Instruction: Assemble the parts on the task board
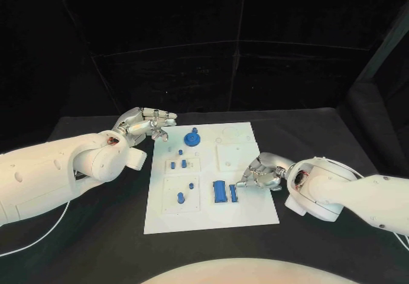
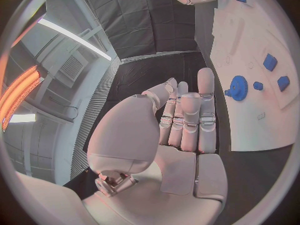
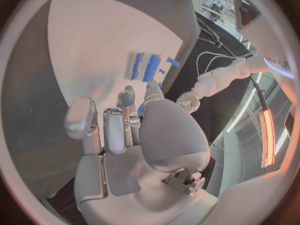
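Observation:
The white task board (image 1: 213,204) lies in the middle of the table. On it are a blue gear (image 1: 192,139), several small blue parts (image 1: 181,163) and two blue bars (image 1: 226,192). My left hand (image 1: 145,124) hovers by the board's far left corner, fingers stretched out and holding nothing; in the left wrist view the left hand (image 2: 184,120) points past the gear (image 2: 238,88). My right hand (image 1: 262,173) sits at the board's right edge beside the bars, fingers curled. In the right wrist view a small blue part (image 3: 142,110) shows between the thumb and fingers (image 3: 115,127), short of the bars (image 3: 145,66).
Black table (image 1: 85,236) surrounds the board on all sides. Black curtain walls stand behind the table. A white cable (image 1: 34,239) trails under my left arm at the near left.

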Robot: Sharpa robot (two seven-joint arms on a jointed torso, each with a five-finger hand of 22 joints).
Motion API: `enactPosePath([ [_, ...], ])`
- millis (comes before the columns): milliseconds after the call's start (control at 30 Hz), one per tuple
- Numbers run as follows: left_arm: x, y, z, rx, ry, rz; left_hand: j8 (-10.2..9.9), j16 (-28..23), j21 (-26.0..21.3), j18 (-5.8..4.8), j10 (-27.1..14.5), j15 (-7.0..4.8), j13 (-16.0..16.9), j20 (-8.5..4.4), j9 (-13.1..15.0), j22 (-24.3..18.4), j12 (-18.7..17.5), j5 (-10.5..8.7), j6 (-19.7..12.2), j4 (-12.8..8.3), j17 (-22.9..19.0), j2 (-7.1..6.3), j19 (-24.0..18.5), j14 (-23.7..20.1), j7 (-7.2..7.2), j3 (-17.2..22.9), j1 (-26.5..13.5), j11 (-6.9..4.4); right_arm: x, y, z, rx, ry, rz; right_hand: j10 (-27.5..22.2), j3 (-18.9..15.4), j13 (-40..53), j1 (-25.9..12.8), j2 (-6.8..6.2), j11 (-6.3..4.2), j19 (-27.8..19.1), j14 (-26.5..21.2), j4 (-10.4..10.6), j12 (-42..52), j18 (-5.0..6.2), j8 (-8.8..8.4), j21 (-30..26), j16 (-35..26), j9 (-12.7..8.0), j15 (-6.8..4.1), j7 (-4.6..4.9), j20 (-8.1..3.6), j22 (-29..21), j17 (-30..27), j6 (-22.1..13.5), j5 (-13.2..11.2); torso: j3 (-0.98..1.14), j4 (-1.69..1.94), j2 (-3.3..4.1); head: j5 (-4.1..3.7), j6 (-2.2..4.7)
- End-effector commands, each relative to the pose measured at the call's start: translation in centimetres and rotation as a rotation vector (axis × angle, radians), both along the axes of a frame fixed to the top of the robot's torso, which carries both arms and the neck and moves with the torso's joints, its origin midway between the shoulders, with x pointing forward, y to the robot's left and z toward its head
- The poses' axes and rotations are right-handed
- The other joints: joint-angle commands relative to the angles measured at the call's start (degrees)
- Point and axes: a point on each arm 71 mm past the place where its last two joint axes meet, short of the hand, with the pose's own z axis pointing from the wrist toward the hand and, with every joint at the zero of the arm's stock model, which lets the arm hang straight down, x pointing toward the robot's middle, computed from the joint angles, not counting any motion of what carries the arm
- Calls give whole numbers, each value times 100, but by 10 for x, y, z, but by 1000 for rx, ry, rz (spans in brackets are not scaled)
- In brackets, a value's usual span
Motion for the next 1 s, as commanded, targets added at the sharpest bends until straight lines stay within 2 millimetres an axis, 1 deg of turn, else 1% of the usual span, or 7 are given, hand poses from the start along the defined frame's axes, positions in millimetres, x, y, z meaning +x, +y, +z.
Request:
enactPosePath([
  [33,3,1,2,-15,-41,8,36,-69,-60,68,-73,19,3,9,-12,-28,32,10,-69,86,-106,-82,-54,-65,6,-127,-194,18,21,-7,13,395,43,-121,-188,28,-217,224,29,62,-97,251,-119,-293,70,-113,-150,-92,-51,83,75,35,-208,51,-243,154,-15,6,-109,-38,106],
  [267,15,14,-2,-30,-65,105,86,-839,-389,78,-208,71,-91,74,-36,-249,-69,3,-139,298,-1088,-178,-219,-585,24,-417,-424,65,76,-36,26,682,-31,-308,-1079,57,-1426,697,275,227,-1475,-738,-367,-1651,514,-116,-2313,-2413,-149,238,232,194,-2931,-2378,-443,157,-52,-48,-331,-54,263],
  [333,19,18,-4,-49,-52,148,102,-1295,-650,78,-187,91,-163,107,-51,-433,-161,-7,-172,351,-1307,-184,-370,-770,25,-491,-436,80,90,-41,26,712,-65,-334,-1149,95,-2004,842,368,310,-1647,-1259,-386,-2153,506,-140,-2792,-3650,-226,305,314,280,-3226,-3438,-464,65,-64,-71,-394,-37,327],
  [567,30,25,-12,-71,-42,250,31,-3302,-1710,44,-104,309,-462,313,-126,-1248,-655,-2,-319,477,-2141,-149,-994,-1229,64,-605,-378,201,127,-39,23,758,-172,-362,-1174,180,-3901,1325,437,571,-2310,-2174,-404,-3594,477,-542,-4697,-6106,-694,731,395,673,-4444,-4866,-514,-135,-86,-139,-519,15,583],
  [767,41,23,-20,-77,-56,309,-187,-4853,-2906,-1,-244,770,-740,752,-168,-2193,-1248,12,-438,510,-2809,-78,-2152,-1856,21,-702,-257,492,144,-26,22,782,-225,-344,-1033,201,-5043,1278,425,730,-2282,-2323,-506,-4118,524,-644,-5918,-7319,-1266,986,414,992,-5297,-5981,-553,-191,-69,-141,-578,131,837],
  [967,47,14,-25,-67,-87,347,-392,-5511,-3249,88,-406,783,-758,975,-169,-2668,-1626,9,-473,491,-3190,-6,-2456,-1970,-13,-775,-161,485,152,-17,20,792,-249,-331,-995,277,-5628,1130,458,783,-1983,-2163,-700,-4224,528,-646,-6420,-7666,-1665,1041,437,1024,-5679,-6605,-518,-195,-47,-124,-564,239,915],
  [1000,44,11,-28,-53,-38,280,-866,-5781,-3640,-292,-2084,539,-1114,483,-539,-3256,-1780,-311,-2086,488,-3466,290,-3722,-3502,-270,-1239,-2429,186,150,-18,16,741,-207,-349,-2868,555,-5739,-1419,-56,505,-3733,-4057,-872,-4616,152,-1007,-6657,-8033,-1880,826,112,624,-6154,-6815,-2110,-471,-65,-134,-565,195,893],
])
